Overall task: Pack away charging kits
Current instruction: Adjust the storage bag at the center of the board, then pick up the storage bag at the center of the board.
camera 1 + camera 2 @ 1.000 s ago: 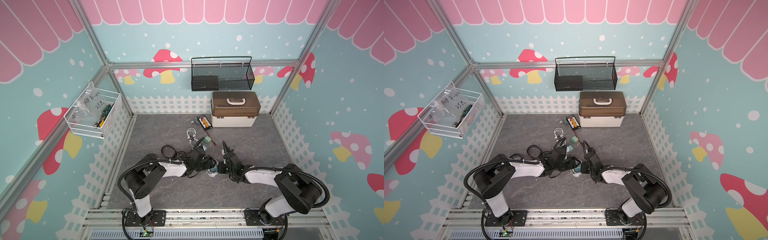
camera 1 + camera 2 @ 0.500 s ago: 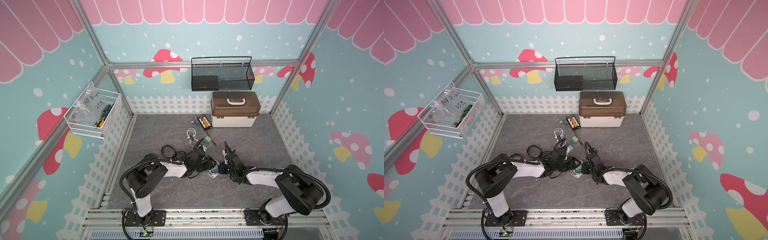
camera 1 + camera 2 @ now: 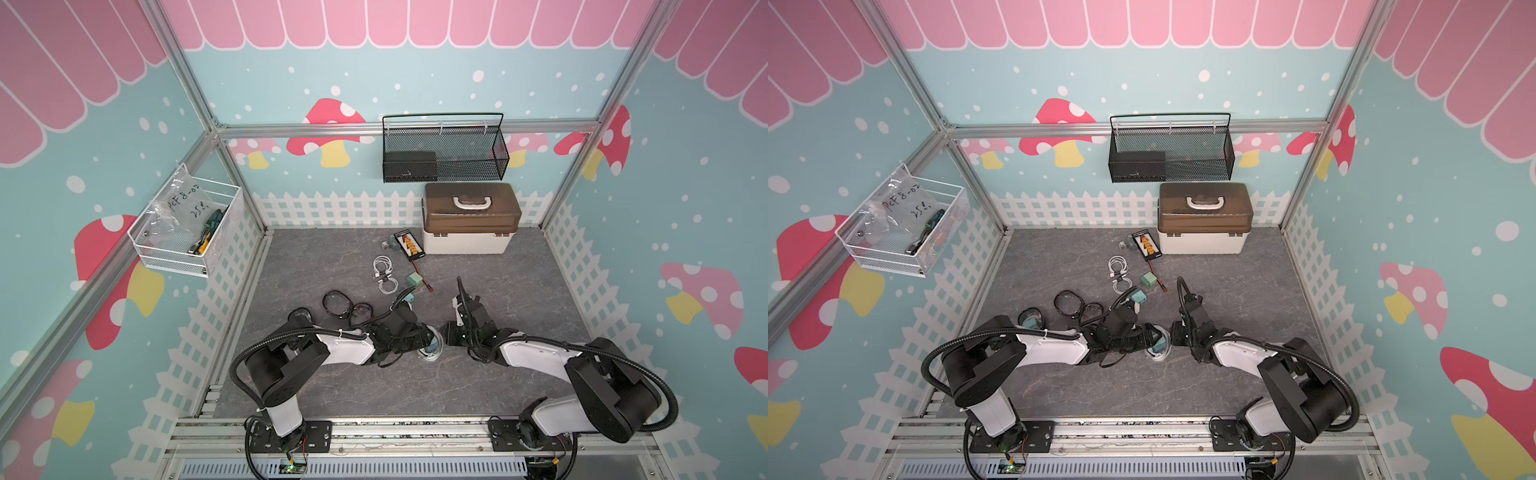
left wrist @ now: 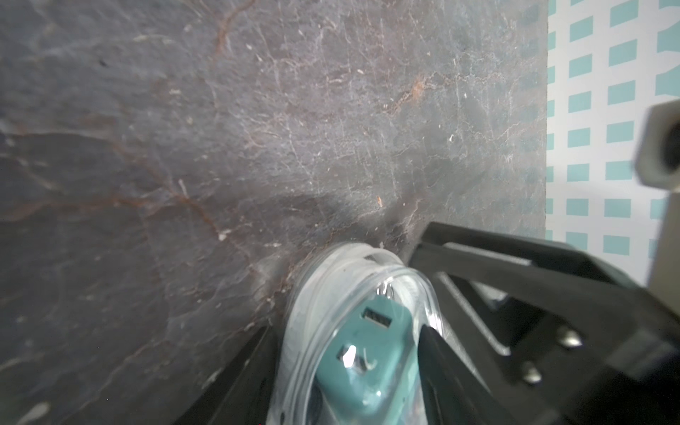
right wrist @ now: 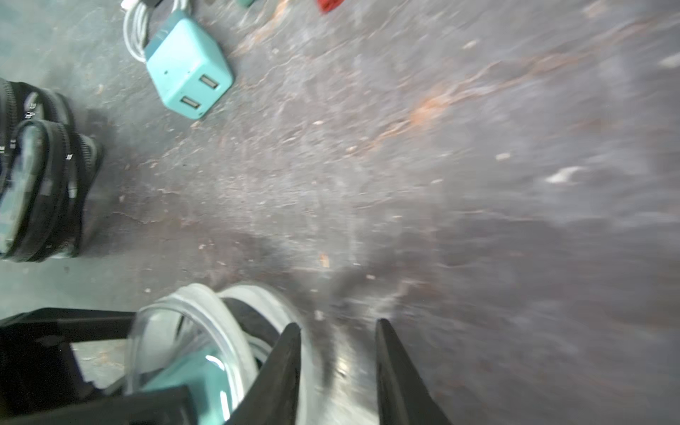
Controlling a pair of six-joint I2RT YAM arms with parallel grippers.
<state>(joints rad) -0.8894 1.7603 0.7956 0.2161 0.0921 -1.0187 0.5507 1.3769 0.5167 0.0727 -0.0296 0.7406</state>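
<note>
Charging kit (image 3: 432,353), lower centre of frame: left end effector (image 3: 428,337) clamps it, prob steadying; right end effector (image 5: 338,327) parted, empty.

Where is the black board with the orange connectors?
In both top views the black board lies on the floor at the back, just left of the white box, beyond the white cables.

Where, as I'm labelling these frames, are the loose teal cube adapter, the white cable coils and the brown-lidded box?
teal cube adapter (image 5: 176,55): right wrist view, its plain face.
white cable coils (image 3: 376,266): a top view, the far coil's loop.
brown-lidded box (image 3: 440,208): a top view, the lid beside its handle.
</note>
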